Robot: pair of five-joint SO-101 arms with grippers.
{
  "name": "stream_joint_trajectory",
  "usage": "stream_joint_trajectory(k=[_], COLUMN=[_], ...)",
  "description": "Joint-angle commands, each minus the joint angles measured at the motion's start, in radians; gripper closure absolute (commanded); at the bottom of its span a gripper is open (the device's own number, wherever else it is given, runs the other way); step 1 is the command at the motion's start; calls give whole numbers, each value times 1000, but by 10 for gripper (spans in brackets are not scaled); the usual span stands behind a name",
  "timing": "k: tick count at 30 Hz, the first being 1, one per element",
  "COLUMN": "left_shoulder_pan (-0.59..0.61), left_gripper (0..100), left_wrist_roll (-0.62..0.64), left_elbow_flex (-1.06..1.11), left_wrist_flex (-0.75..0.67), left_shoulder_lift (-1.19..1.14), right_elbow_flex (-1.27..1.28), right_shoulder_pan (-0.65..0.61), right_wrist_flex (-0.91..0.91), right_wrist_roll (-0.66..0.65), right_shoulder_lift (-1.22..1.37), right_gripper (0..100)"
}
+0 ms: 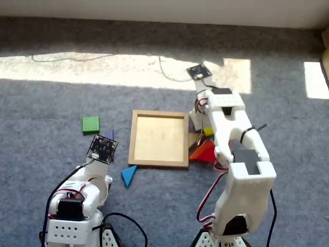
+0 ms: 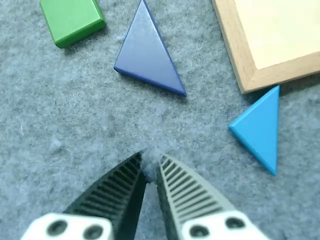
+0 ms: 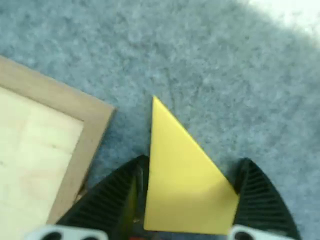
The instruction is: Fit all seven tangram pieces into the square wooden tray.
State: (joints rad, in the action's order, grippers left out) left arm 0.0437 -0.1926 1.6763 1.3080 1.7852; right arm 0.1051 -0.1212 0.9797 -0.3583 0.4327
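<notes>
Tray: your square wooden tray (image 1: 132,139) (image 2: 235,50) (image 3: 75,100) lies flat in the middle of the grey carpeted counter, with a raised light rim and a pale bare floor.
Pieces by the left arm: the green square (image 1: 90,124) (image 2: 72,20), the dark blue triangle (image 2: 147,52) and the light blue triangle (image 1: 128,175) (image 2: 260,130) all lie flat on the carpet outside the tray. The light blue one is just off the tray's near corner.
Pieces by the right arm: you have a red-orange triangle (image 1: 204,152) on the carpet against the tray's other side, partly under the arm.
Yellow triangle (image 3: 185,180) (image 1: 208,131): it sits just beside the tray's corner, outside the rim.
Right hand (image 3: 194,161): your fingers are clamped on the yellow triangle, one on each side.
Left hand (image 2: 150,160): your fingers are together, with only a thin slit between them, gripping nothing, tips at the carpet near the dark blue triangle.
</notes>
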Motion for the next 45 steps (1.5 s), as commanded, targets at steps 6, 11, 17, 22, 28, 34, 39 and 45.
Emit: stream_joint_trajectory(k=[6, 11, 17, 22, 28, 34, 39, 45], left_shoulder_pan=[12, 12, 12, 12, 12, 12, 12, 12], left_gripper=[994, 994, 994, 994, 994, 994, 994, 994], left_wrist_roll=[2, 2, 2, 2, 2, 2, 2, 2], left_elbow_flex=[21, 21, 21, 21, 21, 21, 21, 21], left_wrist_flex=[3, 3, 3, 3, 3, 3, 3, 3], left_shoulder_lift=[12, 12, 12, 12, 12, 12, 12, 12], right_elbow_flex=[-85, -120, -170, -272, -357, -252, -22, 140], right_shoulder_pan=[180, 255, 259, 259, 257, 231, 136, 114], right_wrist_flex=[28, 28, 84, 200, 312, 302, 202, 147], right_wrist_roll=[242, 344, 350, 350, 345, 342, 295, 273], right_shoulder_lift=[7, 5, 1, 1, -18, -219, -364, -420], right_gripper=[807, 807, 807, 807, 806, 806, 793, 616])
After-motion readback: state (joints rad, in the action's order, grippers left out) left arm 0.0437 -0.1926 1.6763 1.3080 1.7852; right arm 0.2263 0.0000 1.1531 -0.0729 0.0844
